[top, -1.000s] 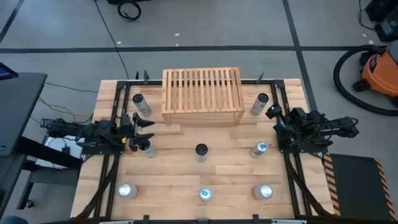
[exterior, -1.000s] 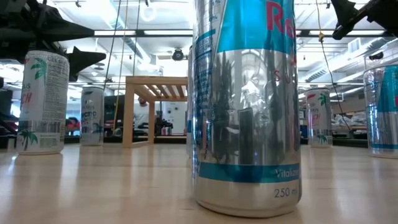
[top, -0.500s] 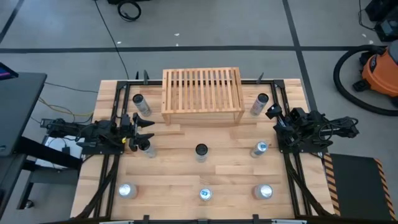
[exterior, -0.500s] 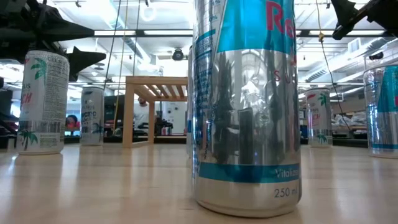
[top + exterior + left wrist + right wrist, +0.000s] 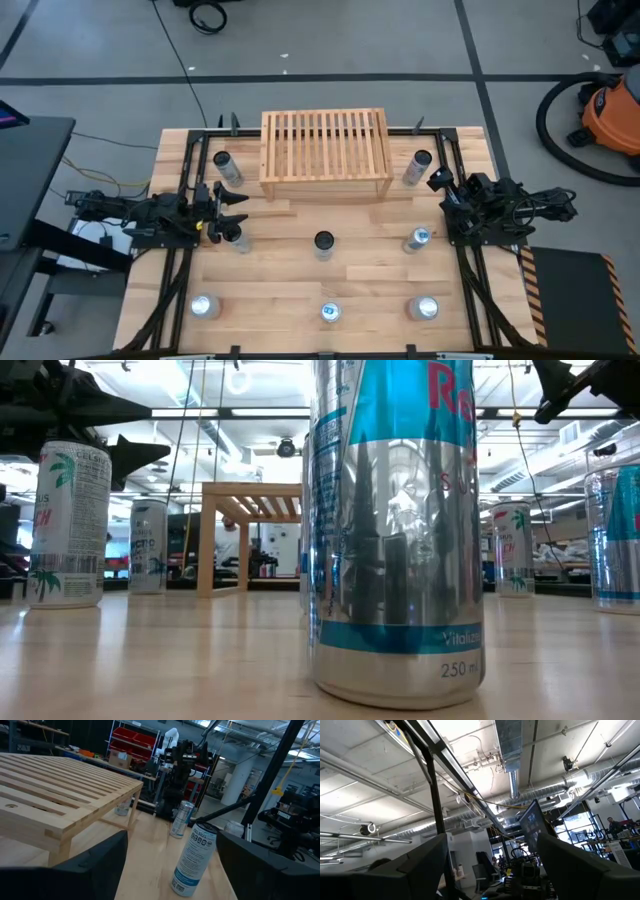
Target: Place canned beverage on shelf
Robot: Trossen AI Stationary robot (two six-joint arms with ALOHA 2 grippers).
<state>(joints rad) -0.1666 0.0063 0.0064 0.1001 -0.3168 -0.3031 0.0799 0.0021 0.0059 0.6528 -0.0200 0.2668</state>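
— Two grippers, what do they hold?
— Nothing: the left gripper [image 5: 240, 208] at frame left has its fingers [image 5: 90, 865] spread apart and empty, a can [image 5: 240, 240] just below them.
— And the shelf [image 5: 325, 152]?
— Upper centre, up and to the right of those fingers — apart from them. The right gripper [image 5: 437, 180], mid-right, is parted and empty, pointing upward.

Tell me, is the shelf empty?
Yes, empty. The shelf has bare slats on top, and every can stands on the table.
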